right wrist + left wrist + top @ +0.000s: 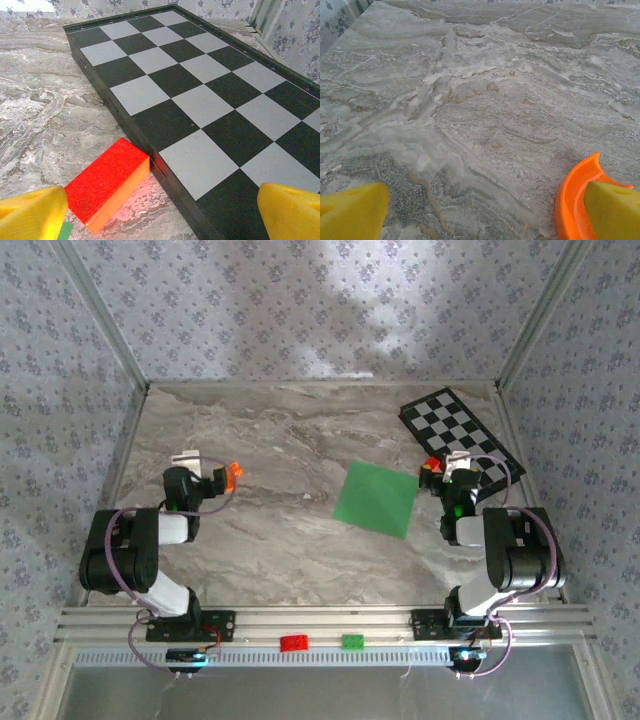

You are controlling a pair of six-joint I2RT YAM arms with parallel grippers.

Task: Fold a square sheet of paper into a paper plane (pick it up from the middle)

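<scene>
The square sheet of paper is bright green and lies flat and unfolded on the marble table, right of centre. My left gripper hovers well to its left, open over bare marble. Its yellow fingertips stand far apart, and an orange curved piece sits against the right one. My right gripper is just right of the sheet's right corner, open, with nothing between its yellow fingertips. A sliver of the green sheet shows by its left fingertip.
A black-and-white checkered board lies at the back right. A red block rests against its near edge. A red brick and a green brick sit on the front rail. Patterned walls close in three sides.
</scene>
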